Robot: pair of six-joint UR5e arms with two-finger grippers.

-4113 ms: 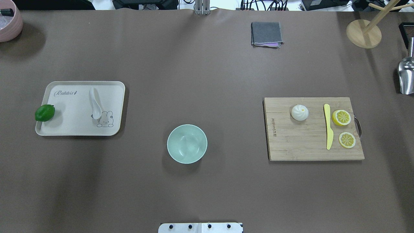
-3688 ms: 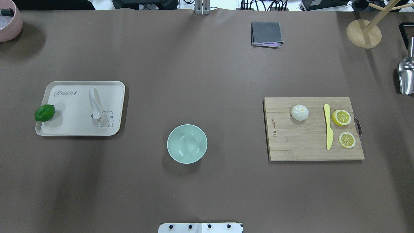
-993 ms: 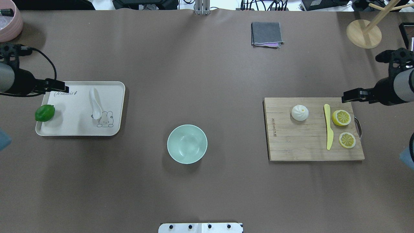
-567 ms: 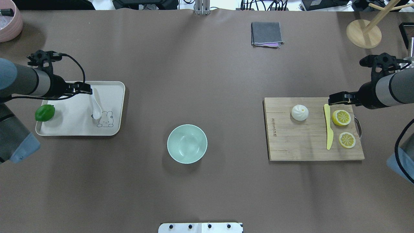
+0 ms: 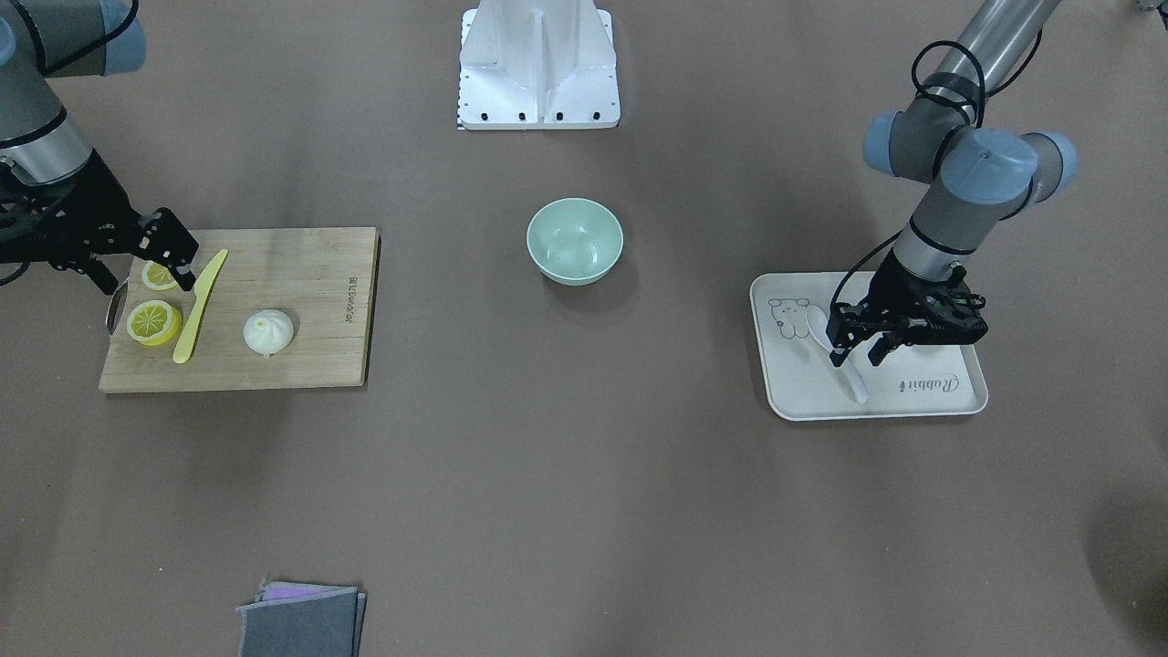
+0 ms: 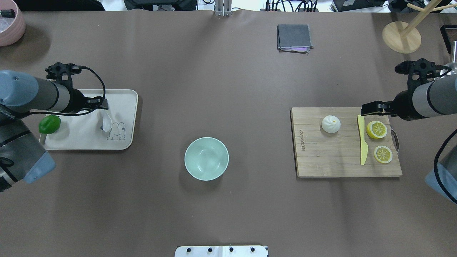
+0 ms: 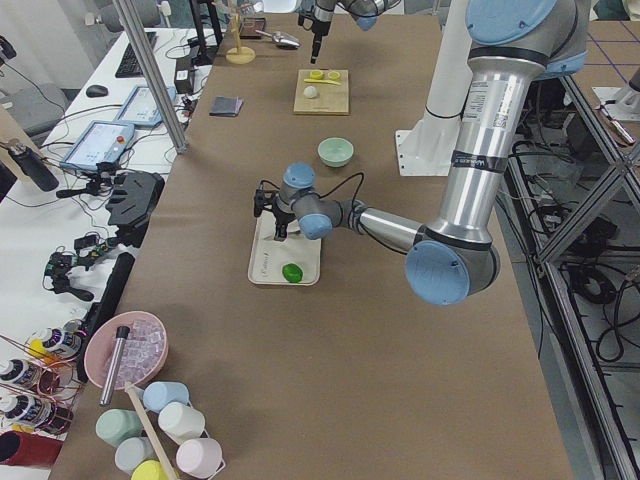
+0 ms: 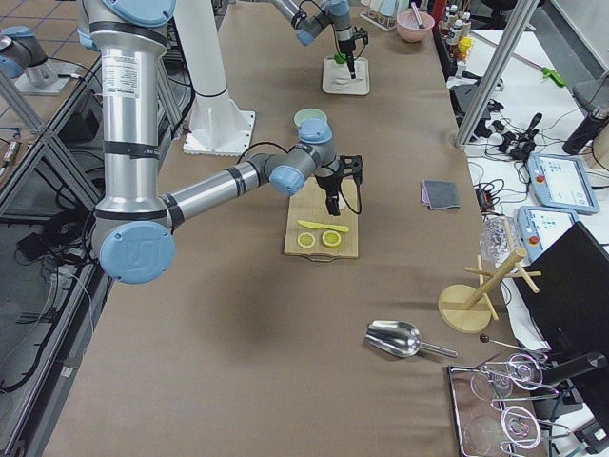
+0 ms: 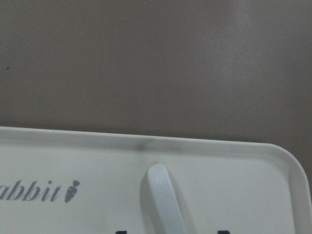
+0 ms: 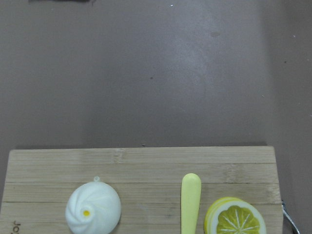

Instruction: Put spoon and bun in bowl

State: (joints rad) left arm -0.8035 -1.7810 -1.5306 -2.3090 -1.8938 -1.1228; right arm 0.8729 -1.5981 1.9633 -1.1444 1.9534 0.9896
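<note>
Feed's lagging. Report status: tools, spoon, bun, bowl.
Left tool open over spoon handle on tray. Right tool over cutting board by knife, state unclear. Bun untouched, bowl empty.

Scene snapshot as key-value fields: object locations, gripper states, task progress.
spoon: lying on the cream tray
bun: on the cutting board, nothing touching it
bowl: empty, on the table between tray and board
left gripper: open, straddling the spoon handle
right gripper: open, over the board's far edge by the yellow knife, not yet over the bun
other items: lemon slices on the board, lime at the tray edge
progress: nothing in the bowl yet
</note>
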